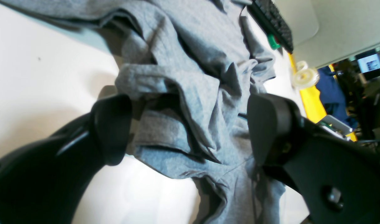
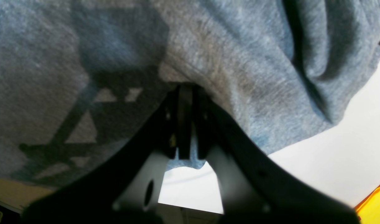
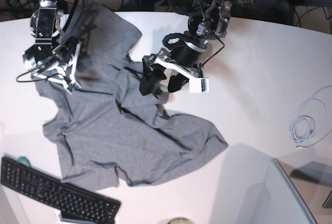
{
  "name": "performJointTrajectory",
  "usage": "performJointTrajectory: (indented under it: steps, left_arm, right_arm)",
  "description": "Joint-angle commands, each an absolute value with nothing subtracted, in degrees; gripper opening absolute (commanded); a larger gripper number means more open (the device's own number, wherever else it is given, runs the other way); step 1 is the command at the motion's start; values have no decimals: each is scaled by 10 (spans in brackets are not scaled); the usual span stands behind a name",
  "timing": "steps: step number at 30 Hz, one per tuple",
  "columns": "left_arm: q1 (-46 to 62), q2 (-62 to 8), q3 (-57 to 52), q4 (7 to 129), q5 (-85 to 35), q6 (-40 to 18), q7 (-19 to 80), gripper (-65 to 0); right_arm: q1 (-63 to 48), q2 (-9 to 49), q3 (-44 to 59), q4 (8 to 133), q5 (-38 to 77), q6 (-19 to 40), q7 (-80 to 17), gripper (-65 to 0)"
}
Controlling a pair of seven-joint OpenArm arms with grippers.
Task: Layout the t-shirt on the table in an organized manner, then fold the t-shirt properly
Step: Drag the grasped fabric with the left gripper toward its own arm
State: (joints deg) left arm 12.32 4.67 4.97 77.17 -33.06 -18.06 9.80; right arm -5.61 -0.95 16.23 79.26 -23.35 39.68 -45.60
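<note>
One t-shirt (image 3: 129,141), heather grey, lay rumpled on the white worktop (image 3: 259,68), spread unevenly between the two arms. One edge, bunched, was pinched in the right gripper (image 2: 185,90), its jaws closed tight on the cloth; the fabric draped over and beyond those jaws. The left gripper (image 1: 190,124) stood with jaws spread wide, holding nothing; a creased ridge of cloth sat directly between and beneath its fingers. One black keyboard (image 3: 57,193) lay past the shirt's far hem, away from both grippers. One coiled cable (image 3: 306,128) lay well apart, on the left gripper's outer side.

Handling note, judged: the step in hand was layout. The left gripper should settle on one distinct hem or corner, not several folds, then draw away from the right gripper to flatten.
</note>
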Motion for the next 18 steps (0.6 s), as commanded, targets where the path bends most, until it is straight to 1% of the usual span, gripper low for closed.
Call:
performJointTrajectory:
  steps: [1, 6, 12, 18]
  left_arm:
    - [111, 58, 48, 777, -335, -199, 89, -95]
    - [90, 79, 33, 727, -346, -207, 90, -95]
    - [55, 73, 37, 660, -488, -209, 90, -95]
    - [44, 71, 37, 655, -496, -209, 90, -95]
  right_arm:
    - [-69, -14, 160, 770, -234, 400, -465, -626]
    - [-69, -14, 161, 770, -234, 400, -465, -626]
    - [-69, -14, 160, 769, -234, 400, -465, -626]
    - [-69, -14, 160, 769, -234, 400, -465, -626]
